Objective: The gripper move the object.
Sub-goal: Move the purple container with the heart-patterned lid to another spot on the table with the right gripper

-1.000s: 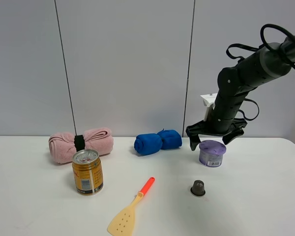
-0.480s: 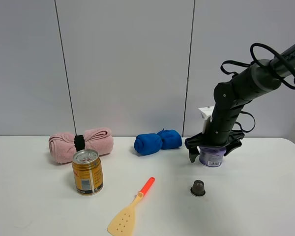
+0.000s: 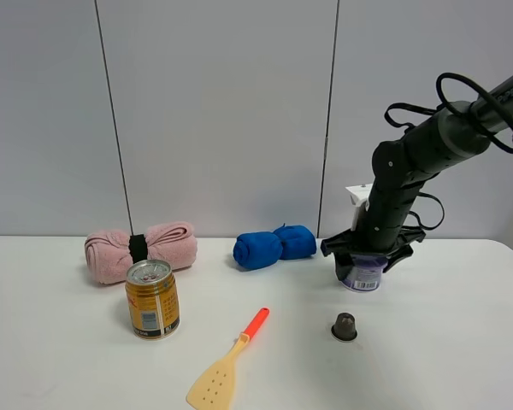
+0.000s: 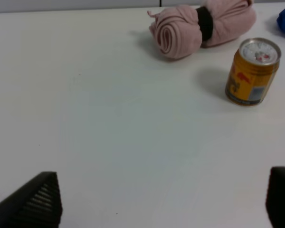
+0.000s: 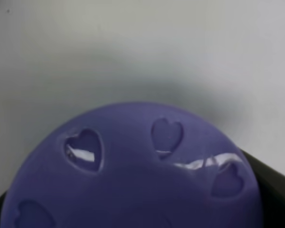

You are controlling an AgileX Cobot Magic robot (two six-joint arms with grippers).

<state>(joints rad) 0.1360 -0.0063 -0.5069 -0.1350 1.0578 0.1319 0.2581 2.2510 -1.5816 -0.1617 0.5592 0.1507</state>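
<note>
Got my right gripper (image 3: 365,259) pinched on the lilac-lid tub (image 3: 363,279), right side of the white table (image 3: 60,367)

The tub is tipped to the right in my grip, lid up, so its axis runs off vertical. Its barcode label faces the high camera, but the print's too small for me to read. The black fingers hug it on both sides just under the lid. It sits right of the blue rolled towel (image 3: 274,245) and behind the little brown capsule (image 3: 344,326). The right wrist cam is basically all lid, with heart-shaped cutouts. The gold can (image 3: 152,299) is well off to the left, and I can't read its label either. The left gripper (image 4: 156,199) is spread wide over the table.
</note>
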